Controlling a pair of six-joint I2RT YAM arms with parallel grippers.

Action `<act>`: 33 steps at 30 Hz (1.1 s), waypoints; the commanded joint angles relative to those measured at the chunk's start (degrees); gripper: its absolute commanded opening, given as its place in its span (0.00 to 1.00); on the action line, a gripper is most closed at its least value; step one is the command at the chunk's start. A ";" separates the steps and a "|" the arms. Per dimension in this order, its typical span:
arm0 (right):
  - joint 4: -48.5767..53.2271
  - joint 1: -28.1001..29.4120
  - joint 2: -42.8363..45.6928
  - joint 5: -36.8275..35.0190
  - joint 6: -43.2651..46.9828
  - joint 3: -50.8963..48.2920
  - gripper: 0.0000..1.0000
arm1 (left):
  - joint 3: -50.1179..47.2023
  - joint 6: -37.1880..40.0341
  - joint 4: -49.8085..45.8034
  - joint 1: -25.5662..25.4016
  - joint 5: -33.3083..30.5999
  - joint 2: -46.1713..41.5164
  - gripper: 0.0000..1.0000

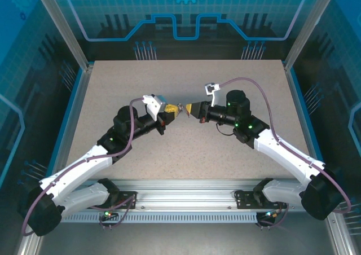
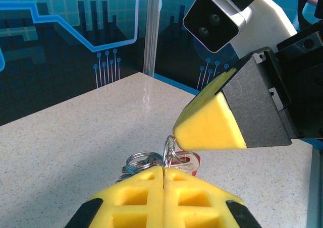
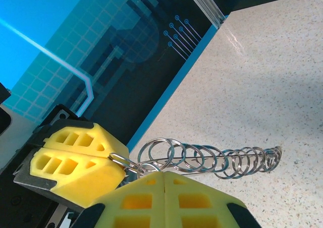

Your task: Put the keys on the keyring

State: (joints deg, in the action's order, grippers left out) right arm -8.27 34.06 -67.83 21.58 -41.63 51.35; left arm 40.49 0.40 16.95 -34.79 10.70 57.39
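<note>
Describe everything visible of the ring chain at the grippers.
The ring chain is a row of thin, silvery wire rings, linked one through the next. It hangs down over the table. The shut left gripper pinches its near end ring, just beside the shut right gripper. Whether its far end touches the table, I cannot tell.
</note>
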 commanded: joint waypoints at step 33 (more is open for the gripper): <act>0.86 -4.18 6.24 5.10 -1.04 -5.73 0.30 | 2.56 -2.52 5.84 -0.62 0.19 0.27 0.00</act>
State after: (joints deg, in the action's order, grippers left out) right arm -7.09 31.53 -64.31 26.83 -42.04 46.52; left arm 40.80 -0.51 18.68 -34.85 10.72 57.41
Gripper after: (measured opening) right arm 0.299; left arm 0.065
